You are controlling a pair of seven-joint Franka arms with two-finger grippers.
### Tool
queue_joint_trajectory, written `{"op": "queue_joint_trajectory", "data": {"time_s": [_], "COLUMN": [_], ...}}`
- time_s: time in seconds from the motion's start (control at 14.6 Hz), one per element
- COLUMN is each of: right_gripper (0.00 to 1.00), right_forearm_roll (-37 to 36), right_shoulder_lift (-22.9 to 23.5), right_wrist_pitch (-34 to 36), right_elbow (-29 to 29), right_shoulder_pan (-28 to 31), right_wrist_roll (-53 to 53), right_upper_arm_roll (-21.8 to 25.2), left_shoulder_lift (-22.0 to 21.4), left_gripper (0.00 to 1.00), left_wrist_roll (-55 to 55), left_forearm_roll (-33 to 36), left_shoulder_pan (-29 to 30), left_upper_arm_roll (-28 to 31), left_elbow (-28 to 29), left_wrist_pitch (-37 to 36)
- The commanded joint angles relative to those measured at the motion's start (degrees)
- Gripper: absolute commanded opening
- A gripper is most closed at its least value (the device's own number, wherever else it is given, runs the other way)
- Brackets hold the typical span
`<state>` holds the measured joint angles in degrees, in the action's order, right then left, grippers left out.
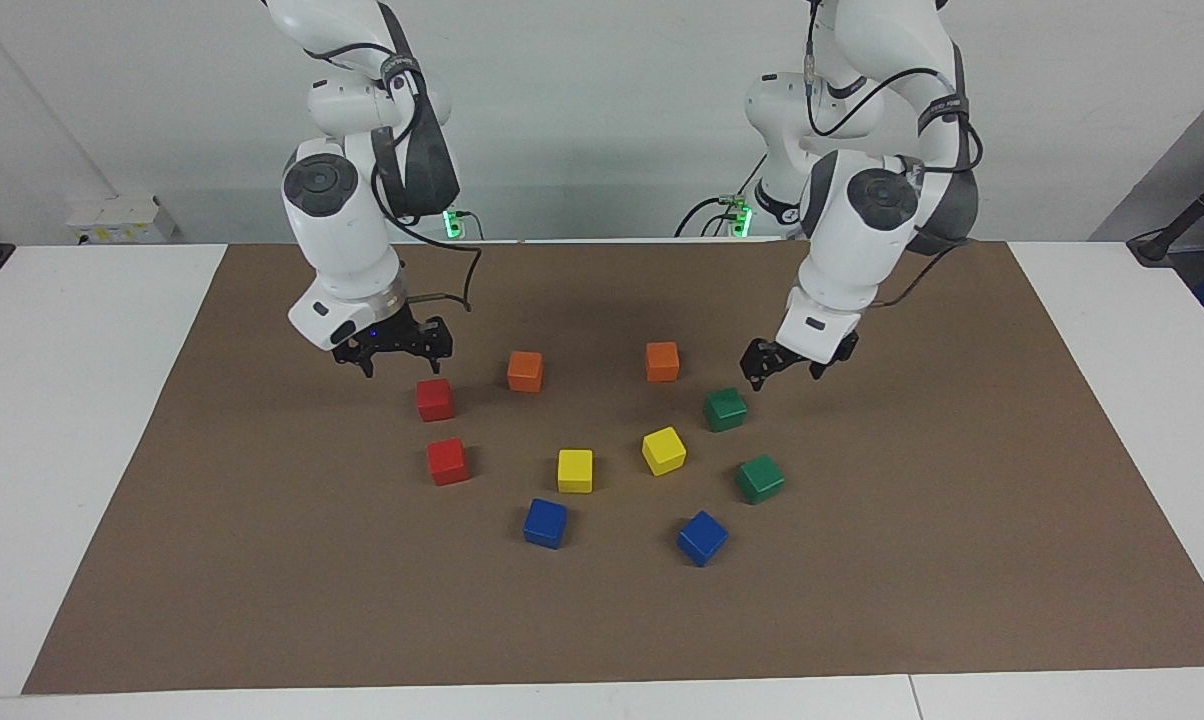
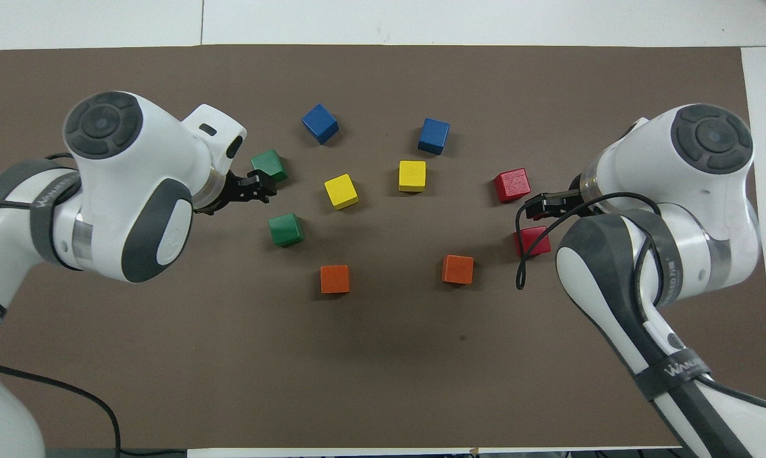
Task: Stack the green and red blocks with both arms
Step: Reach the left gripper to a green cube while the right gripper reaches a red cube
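Two red blocks lie on the brown mat toward the right arm's end: one (image 1: pixel 435 399) (image 2: pixel 534 242) nearer the robots, the other (image 1: pixel 447 461) (image 2: pixel 511 185) farther out. Two green blocks lie toward the left arm's end, one (image 1: pixel 725 409) (image 2: pixel 285 229) nearer and one (image 1: pixel 760 478) (image 2: pixel 269 166) farther. My right gripper (image 1: pixel 402 362) (image 2: pixel 530 207) hangs open well above the mat and the level of the red blocks. My left gripper (image 1: pixel 784 375) (image 2: pixel 265 189) hangs open, well above the level of the green blocks. Neither holds anything.
Between the red and green blocks lie two orange blocks (image 1: pixel 525 371) (image 1: pixel 662 361), two yellow blocks (image 1: pixel 575 470) (image 1: pixel 664 450) and two blue blocks (image 1: pixel 545 523) (image 1: pixel 702 537). All rest on the brown mat (image 1: pixel 262 560), which covers a white table (image 1: pixel 52 400).
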<state>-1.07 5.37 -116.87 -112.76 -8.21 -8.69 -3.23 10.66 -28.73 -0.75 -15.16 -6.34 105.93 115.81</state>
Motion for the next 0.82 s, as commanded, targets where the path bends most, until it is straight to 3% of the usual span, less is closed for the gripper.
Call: {"op": "queue_joint_trajectory", "data": {"time_s": [0.0,0.21,0.76], "right_gripper": [1.0,1.0,1.0], "right_forearm_roll": [1.1,1.1,1.9], "right_shoulder_lift": [-0.4,-0.4,1.1], "right_wrist_pitch": [-5.3,-6.5,-8.5], "right_elbow": [-4.4,-6.4,-9.1], "right_shoulder_pan": [-0.9,-1.5,0.1], "right_wrist_roll": [0.6,2.1,1.3], "right_upper_arm_roll": [0.1,0.1,0.1], "left_shoulder_lift": [0.3,0.6,2.7], "left_gripper": [1.0,1.0,1.0], "left_wrist_roll": [-1.7,-7.0,-9.8], "left_forearm_roll": [0.2,0.2,0.3], "left_shoulder_pan": [-1.3,-3.6,-4.9], "left_upper_arm_roll": [0.8,0.8,0.9], "left_elbow": [3.1,8.8,9.1], "left_wrist_pitch": [2.7,9.8,11.5]}}
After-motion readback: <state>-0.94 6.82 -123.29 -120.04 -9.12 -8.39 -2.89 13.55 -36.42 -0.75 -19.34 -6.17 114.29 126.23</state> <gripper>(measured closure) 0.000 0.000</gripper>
